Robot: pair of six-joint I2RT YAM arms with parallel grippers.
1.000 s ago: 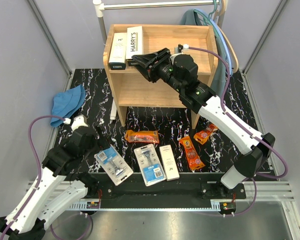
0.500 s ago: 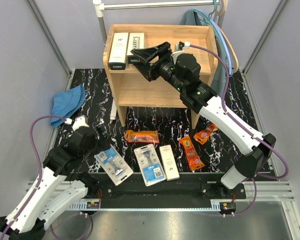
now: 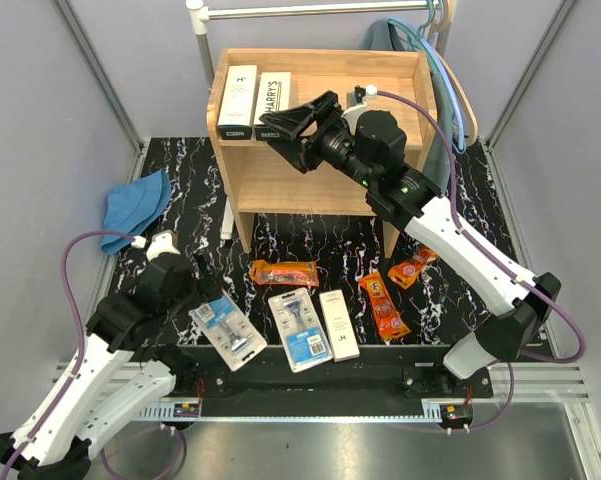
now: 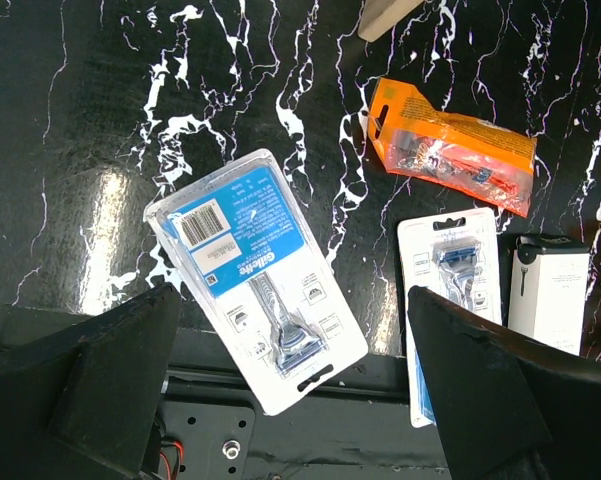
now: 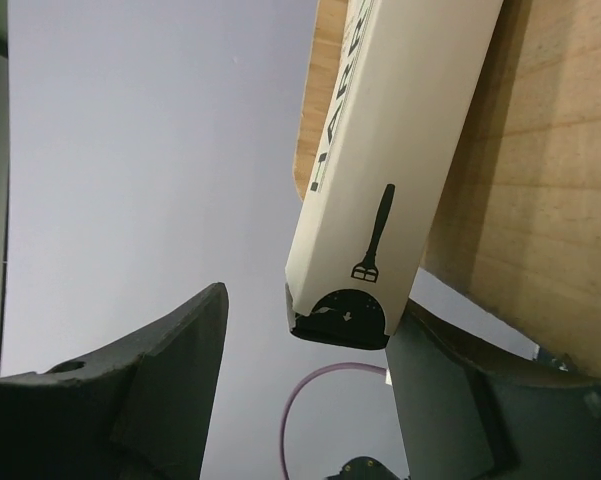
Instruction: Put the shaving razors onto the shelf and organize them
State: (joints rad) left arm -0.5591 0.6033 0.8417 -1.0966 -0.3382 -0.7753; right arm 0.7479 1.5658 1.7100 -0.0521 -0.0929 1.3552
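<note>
Shelf [image 3: 330,70] top: 2 Harry's boxes [image 3: 271,100].

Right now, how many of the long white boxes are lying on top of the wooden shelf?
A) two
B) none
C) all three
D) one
A: the left white box and the right white box lie side by side on top of the shelf, while the third white box lies down on the black table.

The shelf [image 3: 280,178] is pale matt wood. The surface [image 3: 180,160] is glossy black marbling. The blister card [image 4: 255,280] is shiny clear plastic, the box [image 5: 400,130] smooth white cardboard, and the cloth [image 3: 135,205] soft blue fabric.
</note>
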